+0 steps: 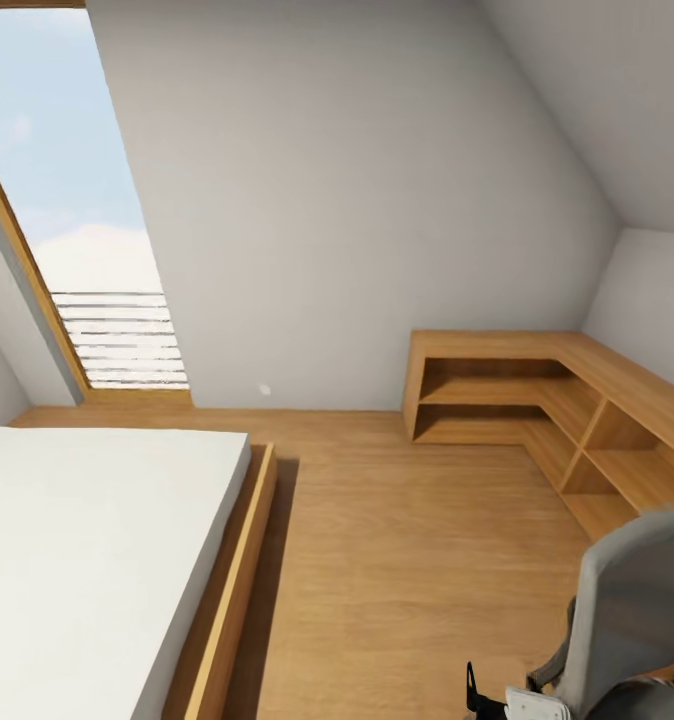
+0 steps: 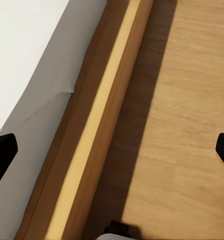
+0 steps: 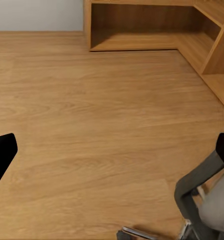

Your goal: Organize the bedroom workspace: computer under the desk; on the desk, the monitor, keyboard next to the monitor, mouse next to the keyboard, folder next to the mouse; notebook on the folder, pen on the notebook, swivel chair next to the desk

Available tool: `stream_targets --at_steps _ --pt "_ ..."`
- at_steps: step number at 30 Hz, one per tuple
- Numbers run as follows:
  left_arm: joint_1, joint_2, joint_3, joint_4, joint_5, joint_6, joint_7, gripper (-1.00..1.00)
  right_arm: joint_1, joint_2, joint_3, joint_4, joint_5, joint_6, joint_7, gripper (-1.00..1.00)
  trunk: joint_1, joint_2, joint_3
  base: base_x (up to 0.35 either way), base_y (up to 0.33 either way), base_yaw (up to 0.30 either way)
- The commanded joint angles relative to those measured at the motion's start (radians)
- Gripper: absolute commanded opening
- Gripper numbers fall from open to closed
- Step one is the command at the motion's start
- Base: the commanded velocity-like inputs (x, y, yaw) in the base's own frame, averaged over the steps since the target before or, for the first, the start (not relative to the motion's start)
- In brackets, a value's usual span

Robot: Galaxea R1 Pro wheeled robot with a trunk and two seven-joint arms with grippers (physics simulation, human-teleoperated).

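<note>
The grey swivel chair point(image 1: 627, 610) stands at the lower right of the head view with its backrest turned toward me; its seat is hidden. In the right wrist view the chair's grey arm and base point(image 3: 211, 200) sit over the wooden floor. My right gripper point(image 3: 112, 155) is open, its black fingertips point(image 3: 2, 155) spread wide above bare floor beside the chair. My left gripper point(image 2: 112, 155) is also open and holds nothing, hanging over the wooden bed frame point(image 2: 99, 115) and the floor beside it.
A low bed with a white mattress point(image 1: 87, 560) and a wooden frame point(image 1: 232, 590) stands on the left. A wooden corner shelf unit point(image 1: 537, 400) runs along the right walls. A tall slanted window point(image 1: 87, 220) is at the back left. Wooden floor point(image 1: 397, 560) lies between bed and shelves.
</note>
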Motion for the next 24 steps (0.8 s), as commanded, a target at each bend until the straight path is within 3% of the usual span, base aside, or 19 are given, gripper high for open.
stream_targets --at_steps 1,24 --pt "-0.001 0.0 -0.009 0.0 0.003 -0.002 0.006 1.0 -0.001 0.0 0.009 0.002 -0.01 -0.004 0.001 1.0 0.001 -0.001 -0.002 0.32 0.0 0.0" --pt "-0.001 0.001 -0.007 0.0 0.004 -0.003 0.004 1.0 -0.001 -0.001 0.009 0.002 -0.01 -0.001 0.001 1.0 0.001 -0.001 -0.002 0.321 0.0 0.0"
